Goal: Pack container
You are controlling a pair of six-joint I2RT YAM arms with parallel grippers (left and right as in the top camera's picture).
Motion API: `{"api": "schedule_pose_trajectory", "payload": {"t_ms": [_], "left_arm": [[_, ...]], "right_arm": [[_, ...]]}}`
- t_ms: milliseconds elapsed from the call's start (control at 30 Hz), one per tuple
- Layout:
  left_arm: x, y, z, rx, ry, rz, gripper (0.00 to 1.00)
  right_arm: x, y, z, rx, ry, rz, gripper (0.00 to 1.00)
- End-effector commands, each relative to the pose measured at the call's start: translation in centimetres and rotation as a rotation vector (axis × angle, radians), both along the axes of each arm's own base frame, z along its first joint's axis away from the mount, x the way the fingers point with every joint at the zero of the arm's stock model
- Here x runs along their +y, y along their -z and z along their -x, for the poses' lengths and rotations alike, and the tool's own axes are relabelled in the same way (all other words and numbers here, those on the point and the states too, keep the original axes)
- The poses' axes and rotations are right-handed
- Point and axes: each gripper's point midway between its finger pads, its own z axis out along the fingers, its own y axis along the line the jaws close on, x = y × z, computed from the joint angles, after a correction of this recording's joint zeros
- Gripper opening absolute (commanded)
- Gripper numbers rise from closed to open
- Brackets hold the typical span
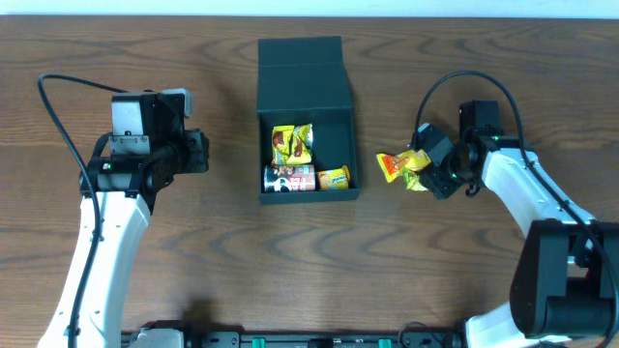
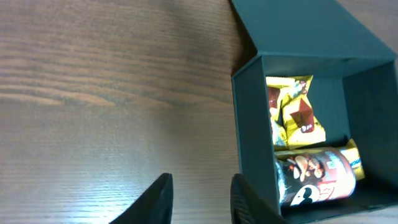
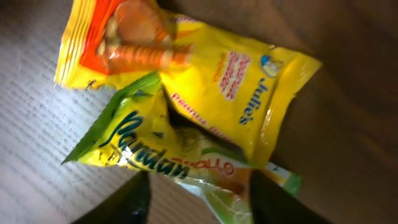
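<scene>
**A:** Where is the box (image 1: pixel 332 135) sitting?

**B:** Mid-counter, toward the far edge, with its lid folded back. A can (image 2: pixel 314 177) and three snack bags (image 2: pixel 292 109) are lying inside.

**A:** And the hands?

**B:** The right hand (image 3: pixel 198 202) is closing its fingers around one end of the green packet (image 3: pixel 134 140). That's right of the box, toward the counter's right edge. As far as I'm judging, it's gripping nothing yet. The left hand (image 2: pixel 199 199) is hanging open and empty near the box's left side.

**A:** What's worrying you?

**B:** The yellow packet (image 3: pixel 224 81) is overlapping the green one (both look like slippery foil). If the fingers close there, they risk pinching both packets, or only a thin corner. Then something could be sliding loose on the way over.

**A:** Anything at the box itself?

**B:** Its near side is filling up. A packet dropped there could be landing on the can and spilling over the wall, so the bare far-right part is looking safer.
</scene>
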Motion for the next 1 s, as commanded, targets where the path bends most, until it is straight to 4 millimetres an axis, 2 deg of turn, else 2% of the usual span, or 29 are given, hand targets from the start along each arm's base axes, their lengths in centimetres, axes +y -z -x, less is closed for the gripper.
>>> {"api": "schedule_pose_trajectory", "payload": {"t_ms": [0,233,367,500,600,733,833,967], "left_arm": [[0.1,-0.1,-0.2,-0.004,-0.003,0.004,0.34],[0.1,-0.1,-0.2,-0.004,-0.003,0.004,0.34],[0.1,-0.1,-0.2,-0.002,-0.003,0.004,0.34],[0.1,-0.1,-0.2,-0.002,-0.003,0.004,0.34],[0.1,-0.1,-0.2,-0.002,-0.003,0.004,0.34],[0.1,-0.1,-0.1,0.0,-0.003,0.004,0.34],[0.1,0.0,-0.1,0.004,-0.003,0.004,0.34],[0.1,0.1,0.1,0.014,-0.003,0.004,0.34]], "right_arm": [[0.3,0.4,0.2,0.009,-0.013,-0.003,0.41],[0.6,0.4,0.3,0.016,0.001,-0.022,0.16],[1.6,0.2,0.4,0.03,0.041,-0.094,0.03],[2.5,0.0,0.6,0.047,0.065,-0.141,0.02],[4.1,-0.2,0.7,0.063,0.087,-0.2,0.02],[5.1,-1.1,0.1,0.091,0.248,-0.258,0.01],[5.5,-2.5,-0.5,0.094,0.327,-0.301,0.01],[6.4,-5.9,-1.9,0.057,0.381,-0.391,0.01]]}}
